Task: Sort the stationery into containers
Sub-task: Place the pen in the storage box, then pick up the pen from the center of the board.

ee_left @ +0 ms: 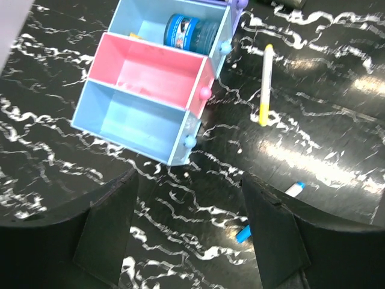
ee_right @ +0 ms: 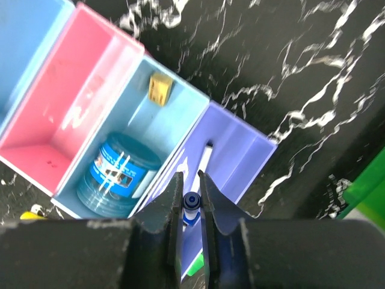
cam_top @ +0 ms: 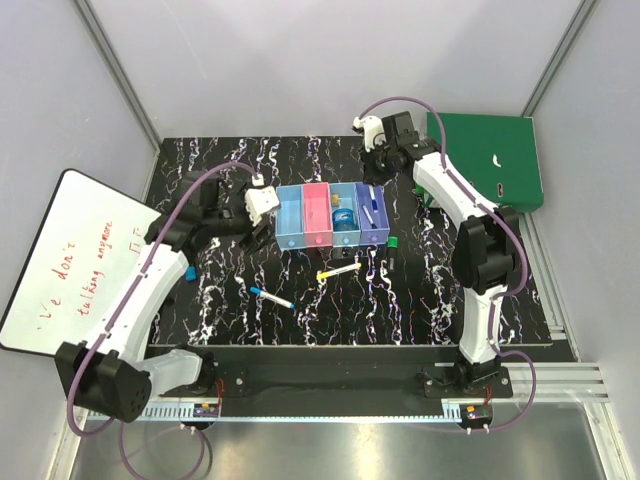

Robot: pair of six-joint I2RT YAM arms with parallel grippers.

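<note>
While the left hand (ee_left: 189, 205) hangs wide open and empty over the bench (ee_left: 337, 120), a light blue bin (ee_left: 132, 123) just ahead, the right hand (ee_right: 191, 180) farther off pinches a blue-capped white marker (ee_right: 206, 158), tip down in the purple bin (ee_right: 240, 150) below it, apparently to release it there.

Two robot arms seen from above. The left arm (cam_top: 150, 270) curves from its base at seven o'clock toward the centre. Its wrist is level and the left gripper (cam_top: 262, 203) points toward three o'clock, fingers (ee_left: 105, 241) spread wide. The right arm (cam_top: 480, 250) rises from five o'clock, bends at the elbow and reaches toward twelve o'clock. The right gripper (cam_top: 374, 165) points downward, its fingers (ee_right: 162, 223) pressed nearly together.
</note>
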